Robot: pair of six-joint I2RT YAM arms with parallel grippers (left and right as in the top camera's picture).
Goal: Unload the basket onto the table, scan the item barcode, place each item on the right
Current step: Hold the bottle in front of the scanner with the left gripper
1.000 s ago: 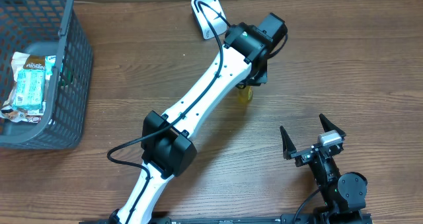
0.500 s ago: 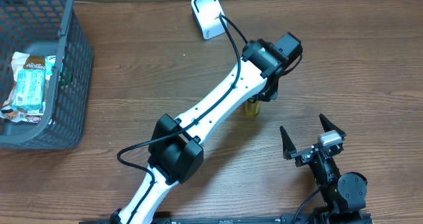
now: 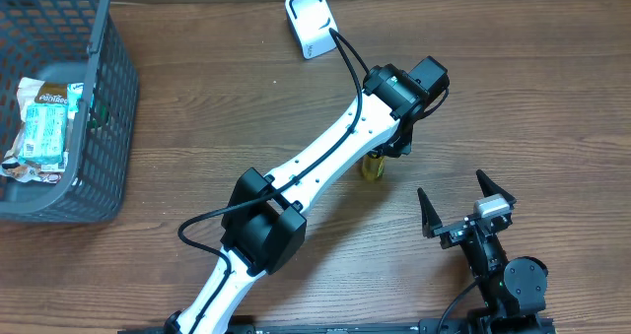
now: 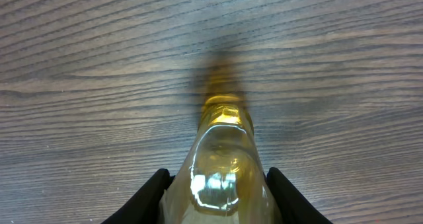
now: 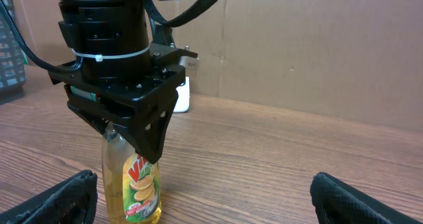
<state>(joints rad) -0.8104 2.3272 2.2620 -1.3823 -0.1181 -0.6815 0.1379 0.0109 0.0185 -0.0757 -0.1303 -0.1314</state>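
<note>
On the wooden surface (image 3: pixel 552 98), right of the middle, the left claw (image 5: pixel 135 138) grips the neck of an upright yellow bottle (image 5: pixel 132 184). The right claw (image 3: pixel 458 198) sits wide open at the near edge. The grasp looks done. Next, I'd say, comes letting go of the bottle. No barcode shows, and the claw hides the cap.

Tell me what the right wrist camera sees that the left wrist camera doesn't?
Only the right wrist view shows the clear yellow plastic bottle from the side, upright, with its red and green label, the left gripper clamped on its top, and the white box-shaped scanner behind. Only the left wrist view looks down along the bottle between that gripper's black fingers. Both show the bottle and the brown wooden table.
</note>
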